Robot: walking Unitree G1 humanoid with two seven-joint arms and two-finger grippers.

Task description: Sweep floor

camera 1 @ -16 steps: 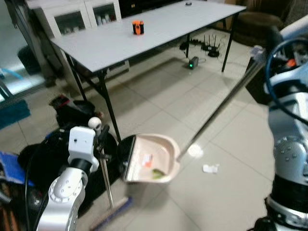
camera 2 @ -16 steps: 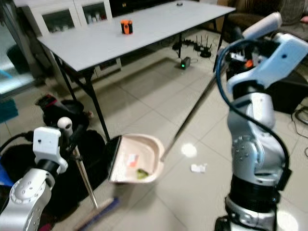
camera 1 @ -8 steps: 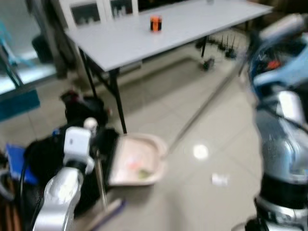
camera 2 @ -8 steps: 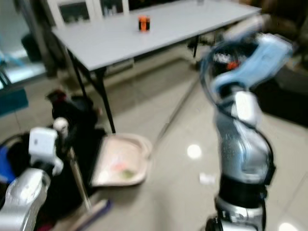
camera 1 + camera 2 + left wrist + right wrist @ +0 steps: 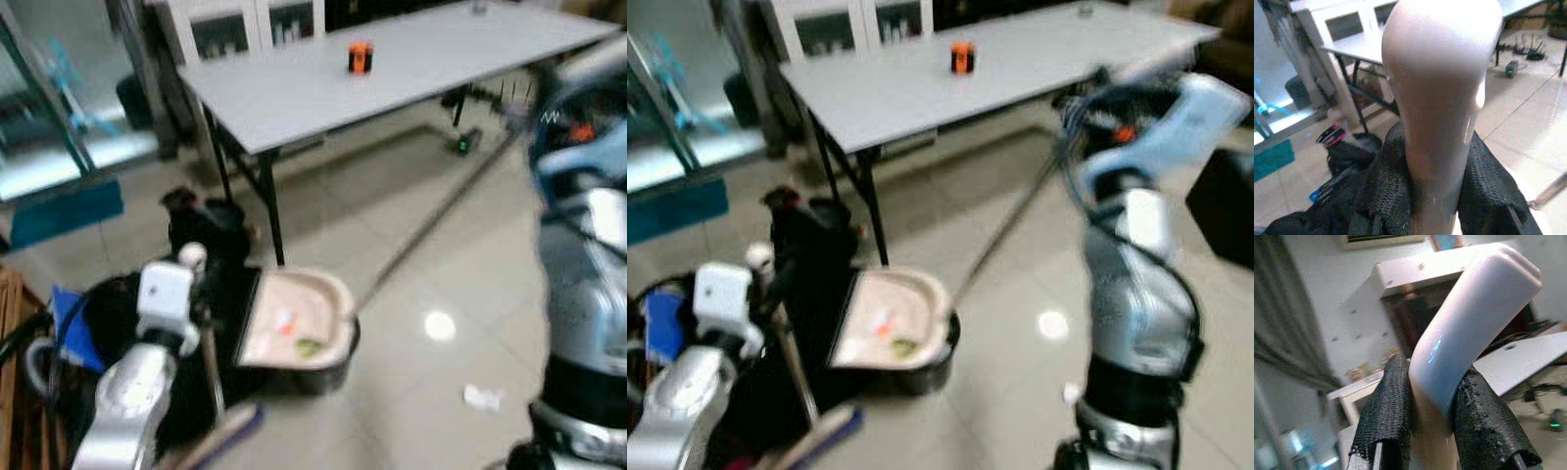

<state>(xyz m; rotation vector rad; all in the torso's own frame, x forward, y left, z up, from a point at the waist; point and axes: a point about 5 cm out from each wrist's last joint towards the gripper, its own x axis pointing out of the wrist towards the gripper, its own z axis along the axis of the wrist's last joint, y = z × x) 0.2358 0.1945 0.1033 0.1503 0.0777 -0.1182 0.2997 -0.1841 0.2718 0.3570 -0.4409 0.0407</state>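
Observation:
A beige dustpan (image 5: pixel 294 323) holding orange and green scraps lies on top of a black round bin (image 5: pixel 318 369), to my front left. Its long metal handle (image 5: pixel 431 215) rises to my right gripper (image 5: pixel 1432 416), which is shut on the white grip at the top. My left gripper (image 5: pixel 1435 196) is shut on the pale top of a broom. The broom's stick (image 5: pixel 212 372) runs down to the head (image 5: pixel 220 441) by my left arm. A white paper scrap (image 5: pixel 482 397) lies on the tiles near my right side.
A grey folding table (image 5: pixel 411 59) with a small orange object (image 5: pixel 360 56) stands ahead, its black legs (image 5: pixel 269 215) close to the bin. Black bags (image 5: pixel 201 225) and a blue item (image 5: pixel 69 323) crowd the left. White cabinets (image 5: pixel 255 24) line the back wall.
The camera has swung, shifting the whole scene rightward. Relative to the table leg, the dustpan has moved to my left and now lies over the black bin. Both grips are unchanged.

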